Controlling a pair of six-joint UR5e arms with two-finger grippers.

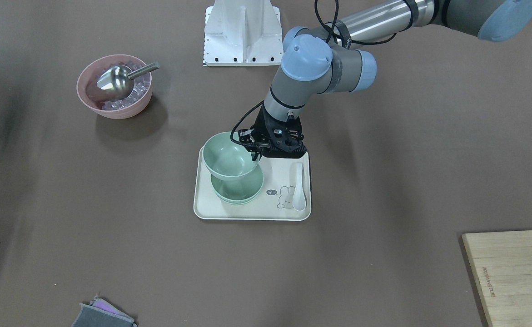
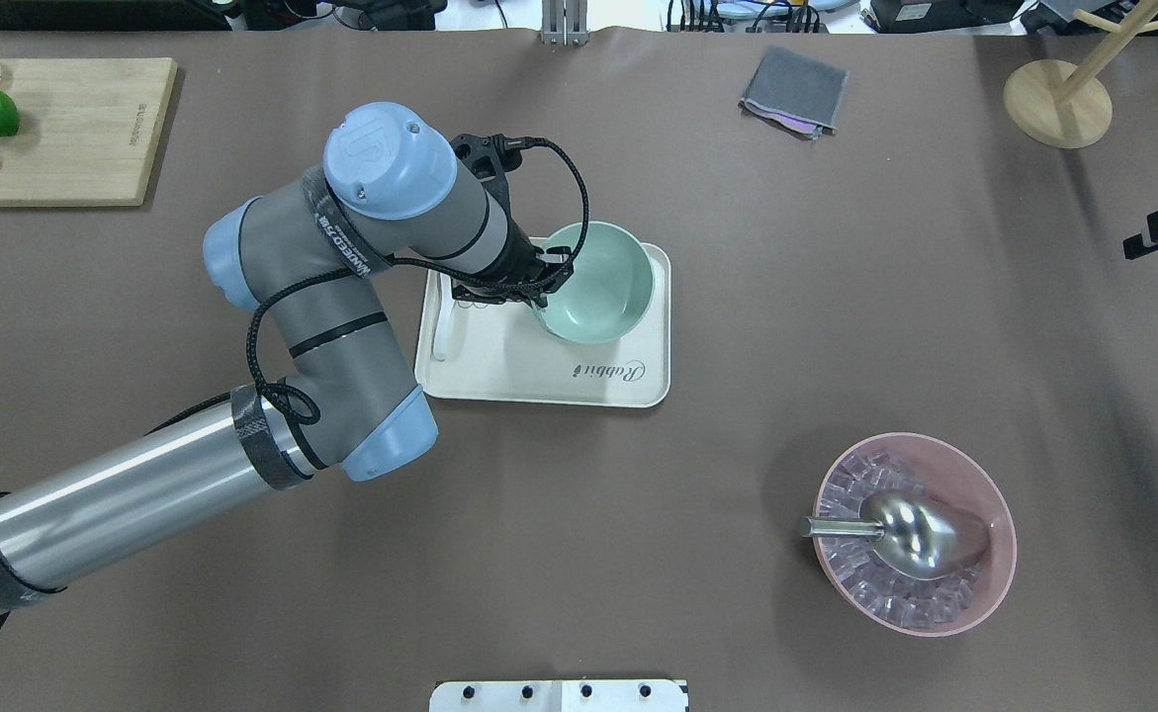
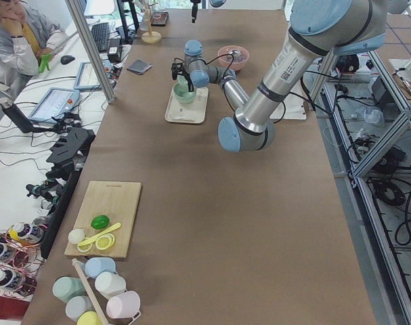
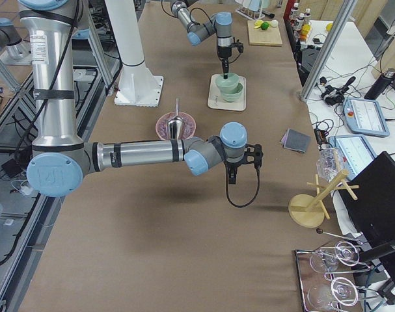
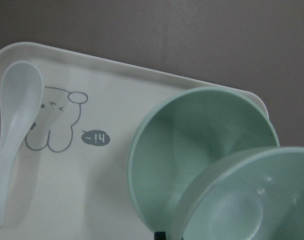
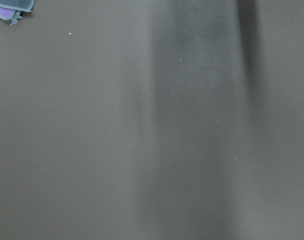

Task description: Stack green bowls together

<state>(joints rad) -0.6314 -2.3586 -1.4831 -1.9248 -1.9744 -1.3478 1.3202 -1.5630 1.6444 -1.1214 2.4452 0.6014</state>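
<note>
My left gripper (image 1: 255, 156) is shut on the rim of one pale green bowl (image 1: 226, 156) and holds it tilted just over the other green bowls (image 1: 241, 190), which sit nested on a white tray (image 1: 252, 210). In the overhead view the held bowl (image 2: 600, 282) hides the ones beneath, with the left gripper (image 2: 545, 295) at its left rim. The left wrist view shows the held bowl (image 5: 242, 200) overlapping the lower bowl (image 5: 192, 135); I cannot tell if they touch. My right gripper (image 4: 233, 174) hangs high above bare table, far from the bowls; I cannot tell if it is open.
A white spoon (image 1: 298, 181) lies on the tray beside the bowls. A pink bowl (image 2: 974, 494) with ice cubes and a metal scoop (image 2: 920, 534) stands apart. A cutting board (image 2: 64, 129) with fruit, a grey cloth (image 2: 794, 89) and a wooden stand (image 2: 1058, 99) sit at the far edge.
</note>
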